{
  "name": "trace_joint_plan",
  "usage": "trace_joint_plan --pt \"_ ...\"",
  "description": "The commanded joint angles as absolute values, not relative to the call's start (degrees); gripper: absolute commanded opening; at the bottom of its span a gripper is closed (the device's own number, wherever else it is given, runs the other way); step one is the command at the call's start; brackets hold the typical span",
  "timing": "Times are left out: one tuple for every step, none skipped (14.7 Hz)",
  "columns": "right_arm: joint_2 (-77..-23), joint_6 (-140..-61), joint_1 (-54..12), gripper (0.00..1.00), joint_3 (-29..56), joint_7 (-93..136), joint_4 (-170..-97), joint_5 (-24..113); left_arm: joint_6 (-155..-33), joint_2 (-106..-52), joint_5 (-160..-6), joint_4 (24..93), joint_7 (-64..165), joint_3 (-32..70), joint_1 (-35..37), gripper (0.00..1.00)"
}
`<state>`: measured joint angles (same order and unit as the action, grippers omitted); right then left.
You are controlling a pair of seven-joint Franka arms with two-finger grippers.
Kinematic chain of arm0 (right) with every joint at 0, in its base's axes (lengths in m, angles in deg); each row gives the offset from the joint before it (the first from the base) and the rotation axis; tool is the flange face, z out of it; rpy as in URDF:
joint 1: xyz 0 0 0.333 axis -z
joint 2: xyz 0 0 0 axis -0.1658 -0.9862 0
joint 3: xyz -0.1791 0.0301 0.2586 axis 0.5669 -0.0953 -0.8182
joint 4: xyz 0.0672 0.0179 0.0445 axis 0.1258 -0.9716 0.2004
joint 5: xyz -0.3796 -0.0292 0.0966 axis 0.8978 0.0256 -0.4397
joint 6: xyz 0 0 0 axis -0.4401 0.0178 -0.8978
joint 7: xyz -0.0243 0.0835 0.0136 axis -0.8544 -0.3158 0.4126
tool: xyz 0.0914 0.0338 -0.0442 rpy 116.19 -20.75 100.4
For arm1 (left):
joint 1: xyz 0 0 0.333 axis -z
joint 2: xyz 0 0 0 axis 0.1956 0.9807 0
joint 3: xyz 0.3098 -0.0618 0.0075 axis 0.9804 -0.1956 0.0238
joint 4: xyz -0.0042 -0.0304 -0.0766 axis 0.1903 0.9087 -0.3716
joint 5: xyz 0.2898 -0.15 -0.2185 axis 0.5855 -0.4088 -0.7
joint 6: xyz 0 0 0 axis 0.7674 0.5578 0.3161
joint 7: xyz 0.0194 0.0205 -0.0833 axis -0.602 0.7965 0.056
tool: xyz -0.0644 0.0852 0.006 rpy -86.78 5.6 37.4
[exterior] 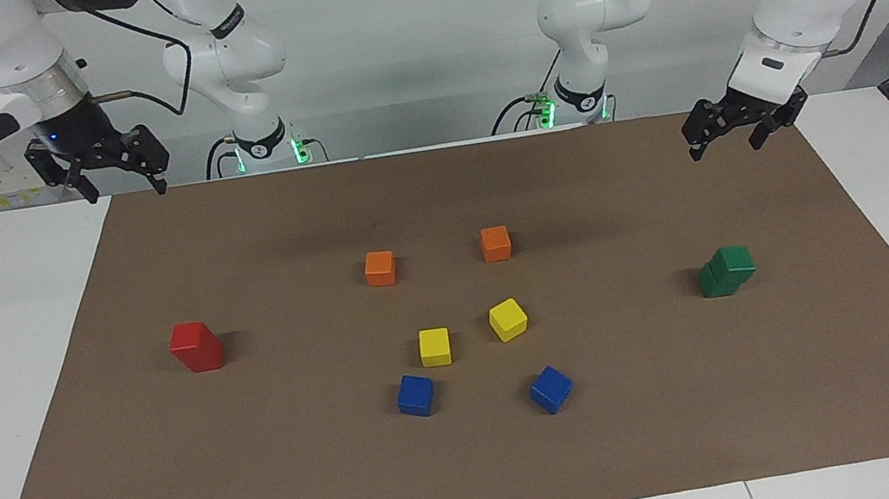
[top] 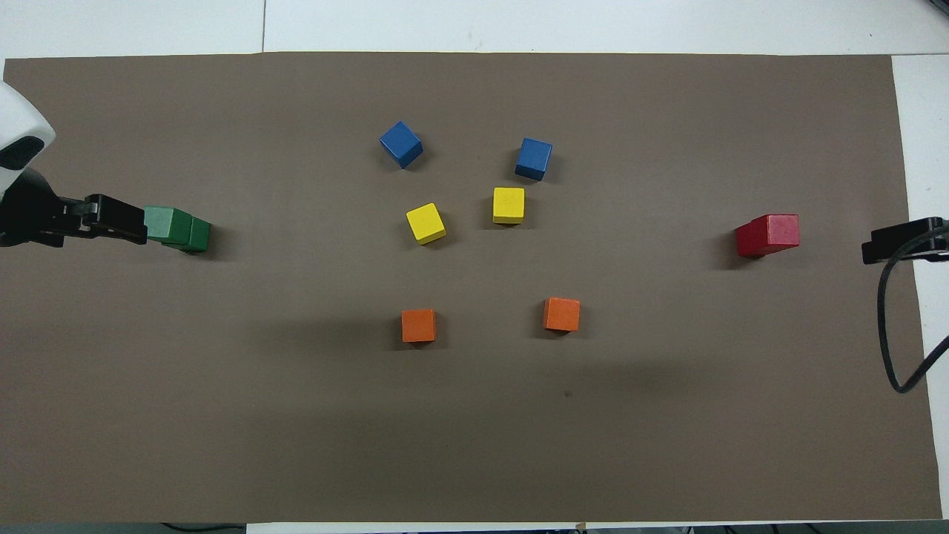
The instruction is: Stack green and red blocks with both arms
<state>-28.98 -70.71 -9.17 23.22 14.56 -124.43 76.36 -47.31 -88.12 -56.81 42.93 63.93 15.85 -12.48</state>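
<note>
Hovering wide open and empty, the left gripper (exterior: 721,141) hangs above the mat's edge near the green stack (exterior: 726,271), the right gripper (exterior: 122,182) likewise near the red stack (exterior: 196,346).

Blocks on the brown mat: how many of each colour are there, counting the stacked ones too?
Red blocks: 2, stacked
Green blocks: 2, stacked
Orange blocks: 2
Yellow blocks: 2
Blue blocks: 2
Total: 10
</note>
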Motion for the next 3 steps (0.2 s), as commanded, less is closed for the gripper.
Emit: trace_joint_plan --pt "-29.03 -69.36 -8.93 1.0 23.12 13.94 -123.84 75.64 -47.68 -89.6 -56.48 44.25 63.91 15.58 -13.04 1.0" --pt "-29.03 -69.36 -8.93 1.0 23.12 13.94 -123.84 75.64 -47.68 -89.6 -56.48 44.25 63.91 15.58 -13.04 1.0" --pt "-29.03 -69.36 -8.93 1.0 23.12 13.94 -123.84 75.64 -47.68 -89.6 -56.48 44.25 63.91 15.58 -13.04 1.0"
